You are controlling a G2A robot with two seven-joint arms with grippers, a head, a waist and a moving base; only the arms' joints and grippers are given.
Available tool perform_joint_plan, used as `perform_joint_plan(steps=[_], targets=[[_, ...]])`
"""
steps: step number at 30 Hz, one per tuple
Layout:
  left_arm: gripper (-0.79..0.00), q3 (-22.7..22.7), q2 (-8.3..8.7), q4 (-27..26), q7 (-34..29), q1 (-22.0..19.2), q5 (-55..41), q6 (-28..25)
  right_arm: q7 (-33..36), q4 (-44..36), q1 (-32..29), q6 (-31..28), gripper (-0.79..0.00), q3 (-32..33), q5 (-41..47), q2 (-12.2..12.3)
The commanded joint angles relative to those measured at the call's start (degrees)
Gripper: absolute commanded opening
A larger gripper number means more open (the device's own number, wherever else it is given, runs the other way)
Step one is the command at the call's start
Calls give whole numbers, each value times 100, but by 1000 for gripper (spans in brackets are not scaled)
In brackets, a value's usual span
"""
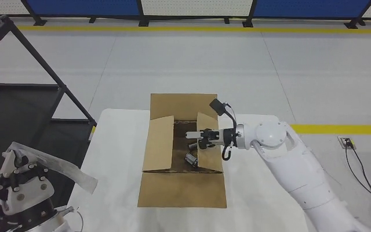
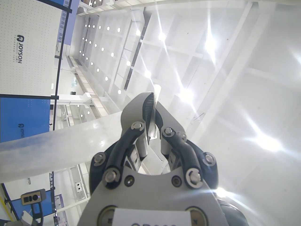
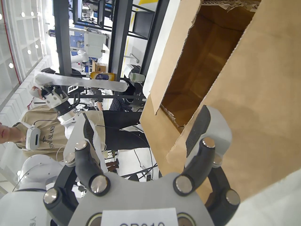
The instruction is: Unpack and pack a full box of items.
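Your right gripper [image 3: 145, 118], fingers spread, over open brown cardboard box [image 1: 179, 191]: descend centred in opening. Left gripper [image 2: 151, 109] pinching long white strip [image 2: 47, 147].

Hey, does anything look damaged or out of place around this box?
The cardboard box has ragged, torn flap edges. The left gripper is shut on a long white strip, held well away from the box.

A white-covered table [image 1: 116, 162] fills the lower centre of the top view, and 1 open cardboard box [image 1: 182, 188] rests directly on it, flaps spread, near the table's upper edge.
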Motion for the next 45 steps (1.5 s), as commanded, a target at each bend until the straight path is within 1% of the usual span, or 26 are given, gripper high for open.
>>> perform_joint_plan(steps=[1, 2, 5, 12, 18, 21, 25, 28, 31, 33, 36, 41, 45], targets=[[-785, 5, -8, 4, -19, 94, -42, -76, -263, 264, 130, -19, 0, -277, -129, -107], [-785, 8, -11, 9, -32, 127, -60, -102, -343, 375, 166, -46, 0, -377, -91, -162], [-785, 18, -18, 27, -76, 184, -119, -144, -725, 688, 296, -93, 0, -681, -399, -295], [-785, 26, -20, 84, -205, 118, -187, -73, -925, 1180, 469, -247, 0, -968, -622, -482], [-785, 21, -18, 147, -271, 8, -220, 10, -870, 1328, 539, -287, 0, -1075, -962, -540], [-785, 2, -20, 183, -288, -9, -241, 10, -708, 1354, 596, -175, 0, -1157, -1265, -550], [-785, -48, -24, 183, -315, 28, -323, -23, -659, 1337, 611, -119, 0, -1176, -1419, -570], [-785, -81, -29, 183, -343, 75, -380, -65, -747, 1280, 607, -144, 0, -1139, -1418, -592], [-785, -110, -35, 167, -362, 133, -421, -125, -934, 1125, 578, -279, 0, -1007, -1189, -616], [-785, -141, -40, 148, -357, 178, -432, -175, -983, 953, 525, -382, 0, -893, -886, -634], [-785, -187, -48, 123, -351, 255, -463, -254, -987, 662, 489, -300, 0, -814, -566, -673], [-785, -255, -68, 106, -378, 435, -586, -462, -1061, 294, 480, -47, 0, -1005, -325, -825], [-785, -277, -90, 115, -430, 637, -711, -679, -1024, 406, 616, 113, 0, -1374, -511, -995]])
